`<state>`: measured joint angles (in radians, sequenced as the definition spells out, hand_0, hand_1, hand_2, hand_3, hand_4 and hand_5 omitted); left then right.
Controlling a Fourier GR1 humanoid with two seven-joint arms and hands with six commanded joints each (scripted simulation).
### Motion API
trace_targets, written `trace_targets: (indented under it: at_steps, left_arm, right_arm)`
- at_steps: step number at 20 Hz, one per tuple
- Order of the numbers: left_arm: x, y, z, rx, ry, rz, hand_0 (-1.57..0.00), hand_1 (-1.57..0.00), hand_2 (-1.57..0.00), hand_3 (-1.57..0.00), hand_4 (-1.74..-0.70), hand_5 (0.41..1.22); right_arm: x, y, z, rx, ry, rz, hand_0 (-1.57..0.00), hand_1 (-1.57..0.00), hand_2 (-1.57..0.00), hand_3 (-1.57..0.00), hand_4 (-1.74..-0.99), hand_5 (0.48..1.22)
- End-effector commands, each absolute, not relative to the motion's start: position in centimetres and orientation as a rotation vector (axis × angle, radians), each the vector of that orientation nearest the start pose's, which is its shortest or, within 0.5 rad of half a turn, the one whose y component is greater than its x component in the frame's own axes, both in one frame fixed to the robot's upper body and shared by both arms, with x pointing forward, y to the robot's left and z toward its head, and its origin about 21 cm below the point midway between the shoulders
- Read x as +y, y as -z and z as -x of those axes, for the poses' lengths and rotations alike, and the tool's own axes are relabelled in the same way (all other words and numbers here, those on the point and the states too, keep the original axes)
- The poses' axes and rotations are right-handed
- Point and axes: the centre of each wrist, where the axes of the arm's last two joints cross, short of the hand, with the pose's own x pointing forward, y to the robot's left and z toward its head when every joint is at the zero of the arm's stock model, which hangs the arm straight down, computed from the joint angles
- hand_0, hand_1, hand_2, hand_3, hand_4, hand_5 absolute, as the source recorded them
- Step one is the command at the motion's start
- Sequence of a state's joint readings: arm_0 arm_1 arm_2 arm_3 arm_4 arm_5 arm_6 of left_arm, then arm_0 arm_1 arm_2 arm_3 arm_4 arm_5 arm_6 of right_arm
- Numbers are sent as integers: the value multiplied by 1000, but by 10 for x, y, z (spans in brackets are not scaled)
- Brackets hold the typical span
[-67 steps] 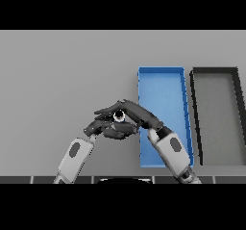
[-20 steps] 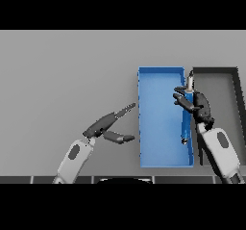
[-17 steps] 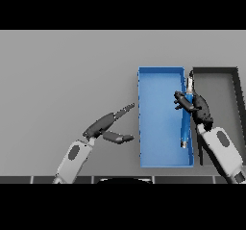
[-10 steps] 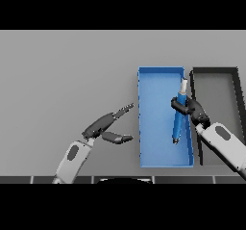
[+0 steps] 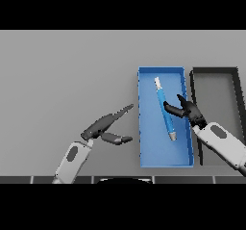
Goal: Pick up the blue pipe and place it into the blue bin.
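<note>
The blue pipe (image 5: 164, 110) lies slanted inside the blue bin (image 5: 141, 128), its pale tips pointing to the far and near ends. My right hand (image 5: 188, 111) hovers over the bin's right side, just right of the pipe's middle. Its fingers are loosely spread, and the thumb reaches toward the pipe without closing round it. My left hand (image 5: 102, 126) rests over the table to the left of the bin, fingers straight and pointing toward it, with nothing in it.
A black bin (image 5: 214, 70) stands directly right of the blue bin, their long sides nearly touching. My right forearm crosses the black bin's near right part. Bare grey table stretches to the left and the far side.
My right hand carried the pipe from the bin's right wall in over the bin and let go of it. The pipe now lies on the bin floor. The left hand has stayed put.
</note>
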<state>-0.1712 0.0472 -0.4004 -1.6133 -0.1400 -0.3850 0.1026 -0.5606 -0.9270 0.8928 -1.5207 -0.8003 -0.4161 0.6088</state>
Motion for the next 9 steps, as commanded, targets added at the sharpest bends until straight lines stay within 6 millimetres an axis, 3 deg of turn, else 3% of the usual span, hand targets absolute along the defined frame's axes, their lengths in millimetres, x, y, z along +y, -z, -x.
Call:
trace_targets:
  at_steps: [1,9]
  left_arm:
    - [125,-45,-259,-1544,882,421,1,1,1,1,-888,429]
    - [125,-45,-259,-1545,884,414,1,1,1,1,-885,431]
  right_arm:
    - [-250,-85,-294,-826,-445,215,-16,-14,-14,-8,-1030,682]
    - [-251,-89,-295,-827,-486,202,-6,-5,-5,-3,-1022,643]
